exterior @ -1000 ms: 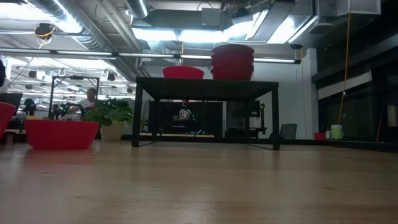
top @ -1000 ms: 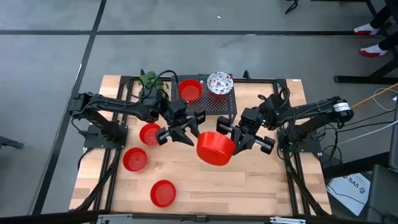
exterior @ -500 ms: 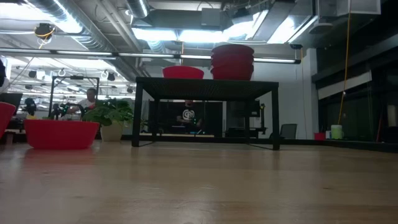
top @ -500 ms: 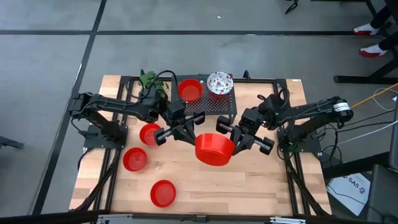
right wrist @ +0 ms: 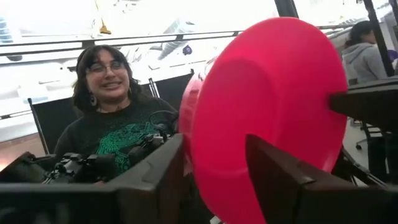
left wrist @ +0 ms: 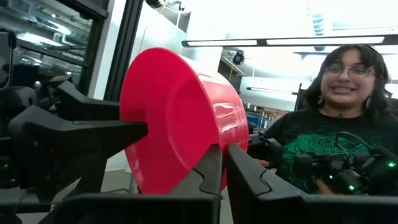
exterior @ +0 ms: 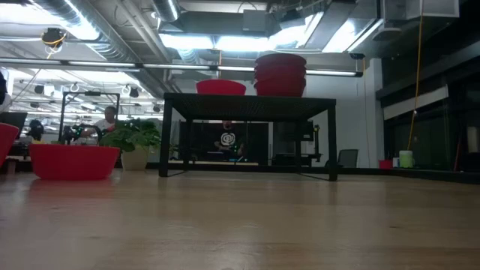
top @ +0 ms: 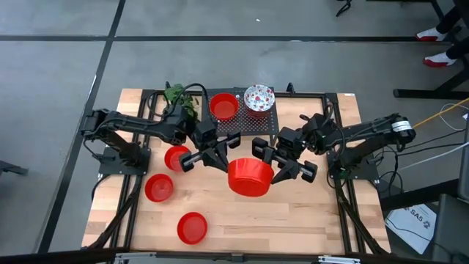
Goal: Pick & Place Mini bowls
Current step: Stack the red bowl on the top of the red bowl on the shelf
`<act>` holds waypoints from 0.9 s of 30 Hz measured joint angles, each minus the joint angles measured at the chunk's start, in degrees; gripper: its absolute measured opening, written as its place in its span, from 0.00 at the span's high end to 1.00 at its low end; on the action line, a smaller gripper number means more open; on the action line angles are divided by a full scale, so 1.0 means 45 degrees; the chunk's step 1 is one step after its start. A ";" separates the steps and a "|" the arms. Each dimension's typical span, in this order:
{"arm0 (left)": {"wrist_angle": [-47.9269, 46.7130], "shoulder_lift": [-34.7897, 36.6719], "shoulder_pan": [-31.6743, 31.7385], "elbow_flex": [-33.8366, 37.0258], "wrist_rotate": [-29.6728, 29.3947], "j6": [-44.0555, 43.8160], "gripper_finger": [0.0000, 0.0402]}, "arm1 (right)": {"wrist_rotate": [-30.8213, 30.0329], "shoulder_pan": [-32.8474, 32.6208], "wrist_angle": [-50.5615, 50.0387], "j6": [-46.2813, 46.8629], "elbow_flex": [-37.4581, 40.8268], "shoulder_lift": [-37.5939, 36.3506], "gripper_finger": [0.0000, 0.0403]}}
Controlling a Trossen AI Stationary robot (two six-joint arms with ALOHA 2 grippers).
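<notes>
A plain red mini bowl [top: 248, 177] hangs above the middle of the table between my two grippers. My left gripper [top: 229, 161] is shut on its left side. My right gripper [top: 277, 163] is open, with its fingers on either side of the bowl's right rim [right wrist: 205, 155]. One red bowl [top: 224, 106] and a white red-speckled bowl [top: 258, 97] sit on a black rack [top: 249, 126] at the far edge. Three red bowls [top: 176, 158], [top: 158, 188], [top: 192, 227] rest on the table's left half. My left gripper pinches the bowl's wall at the rim [left wrist: 214, 140] between its two fingers [left wrist: 245, 180], coming from the table's left and slanting upward. The bowl is lifted clear of the table and tipped on its side. Whether my right gripper's open fingers [right wrist: 163, 171] touch the rim, I cannot tell.
A green leafy plant [top: 179, 99] stands at the far left beside the rack. In the low view the rack [exterior: 247, 101] carries a red bowl [exterior: 220, 87] and a red stack [exterior: 280, 73]. A person [left wrist: 339, 124] sits beyond the near edge with hand controls.
My left gripper has shut on the bowl's left rim. After that my right gripper, which held the bowl's right rim, has opened. The bowl stays lifted between them and has shifted slightly toward the left.
</notes>
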State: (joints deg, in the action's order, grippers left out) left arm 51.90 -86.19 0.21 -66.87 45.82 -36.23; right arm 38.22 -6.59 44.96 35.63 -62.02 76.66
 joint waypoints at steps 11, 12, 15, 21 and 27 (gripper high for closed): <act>-0.0759 -0.0034 -0.0081 0.0000 0.1322 -0.1201 1.00 | 0.0152 0.0007 -0.1321 0.0934 0.0000 0.0036 0.42; -0.0936 -0.0034 -0.0073 0.0000 0.1480 -0.1233 1.00 | 0.0167 0.0005 -0.1624 0.1008 0.0000 0.0036 0.42; -0.1476 -0.0034 -0.0082 0.0000 0.1992 -0.1450 1.00 | 0.0169 -0.0005 -0.2669 0.1042 0.0000 0.0034 0.41; -0.2971 -0.0029 -0.0078 0.0000 0.2774 -0.1771 1.00 | 0.0329 -0.0010 -0.4136 0.1284 0.0005 0.0034 0.41; -0.5209 -0.0083 -0.0086 0.0044 0.3131 -0.1959 1.00 | -0.0343 0.0029 -0.5842 0.1372 0.0008 0.0039 0.41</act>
State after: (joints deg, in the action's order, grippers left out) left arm 28.46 -86.56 -0.18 -66.67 59.91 -45.05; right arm 36.68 -6.46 18.68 41.81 -61.98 76.84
